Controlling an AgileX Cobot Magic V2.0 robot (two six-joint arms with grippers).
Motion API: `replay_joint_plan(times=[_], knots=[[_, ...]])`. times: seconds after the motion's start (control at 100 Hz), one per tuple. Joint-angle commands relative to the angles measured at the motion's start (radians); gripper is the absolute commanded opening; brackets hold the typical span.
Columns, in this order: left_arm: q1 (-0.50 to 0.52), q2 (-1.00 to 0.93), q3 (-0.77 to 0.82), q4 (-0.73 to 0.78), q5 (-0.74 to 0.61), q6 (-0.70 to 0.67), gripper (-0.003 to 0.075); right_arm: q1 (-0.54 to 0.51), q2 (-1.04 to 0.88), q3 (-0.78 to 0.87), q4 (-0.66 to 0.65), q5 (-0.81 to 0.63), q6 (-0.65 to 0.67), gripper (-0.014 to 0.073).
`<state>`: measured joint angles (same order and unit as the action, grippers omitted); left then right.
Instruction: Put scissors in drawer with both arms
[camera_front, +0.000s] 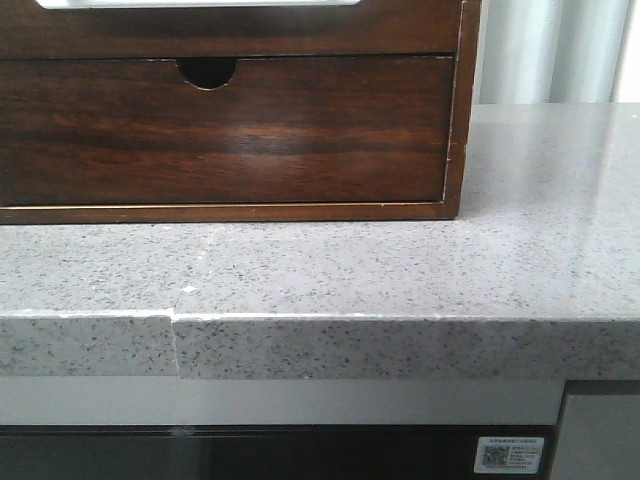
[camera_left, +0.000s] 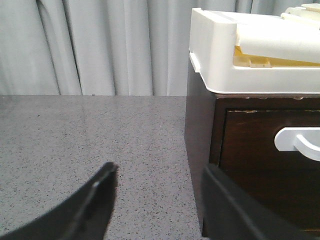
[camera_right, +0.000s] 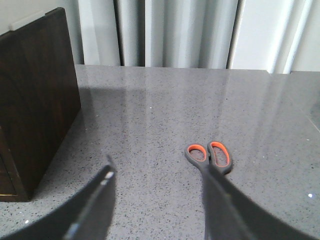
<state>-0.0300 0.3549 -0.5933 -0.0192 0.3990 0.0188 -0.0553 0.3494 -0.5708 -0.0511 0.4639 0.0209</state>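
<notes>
Grey-and-orange-handled scissors (camera_right: 210, 157) lie flat on the speckled grey stone countertop (camera_right: 165, 110), handles pointing away, just ahead of the right gripper (camera_right: 157, 192), fingers spread; the left gripper (camera_left: 160, 192), also spread, faces the dark-brown drawer (camera_left: 260, 150), shut.

The scissors (camera_right: 210, 160) are lying with their blades hidden behind a finger (camera_right: 225, 205) of the right gripper (camera_right: 157, 200); only the orange-lined handles are showing. In the front view, the drawer (camera_front: 230, 30) is running off the frame's top edge. The left wrist view is cutting off its white handle (camera_left: 300, 142) at right. The label (camera_front: 510, 455) print, lower right, is too small to read.
</notes>
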Motion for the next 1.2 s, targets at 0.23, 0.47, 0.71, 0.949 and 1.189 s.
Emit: replay_joint_plan(times=[0.23,0.47,0.71,0.949,1.189], knots=[[0.002,0.021,-0.034,0.0,-0.076,-0.001,0.0545,-0.001,0.017,-0.034,-0.02,-0.089,0.0,0.0462],[0.002,0.023,-0.027,-0.446,-0.101,-0.019,0.0475,-0.001,0.017,-0.034,-0.02,-0.089,0.0,0.0462],[0.002,0.099,0.03,-0.938,-0.057,-0.01,0.047,-0.001,0.017,-0.032,-0.013,-0.089,0.0,0.0462],[0.002,0.266,0.023,-1.268,0.043,0.202,0.0465,-0.001,0.017,-0.032,-0.009,-0.089,0.0,0.0462],[0.002,0.438,0.023,-1.639,0.139,0.559,0.0405,-0.001,0.017,-0.032,-0.009,-0.089,0.0,0.0462]])
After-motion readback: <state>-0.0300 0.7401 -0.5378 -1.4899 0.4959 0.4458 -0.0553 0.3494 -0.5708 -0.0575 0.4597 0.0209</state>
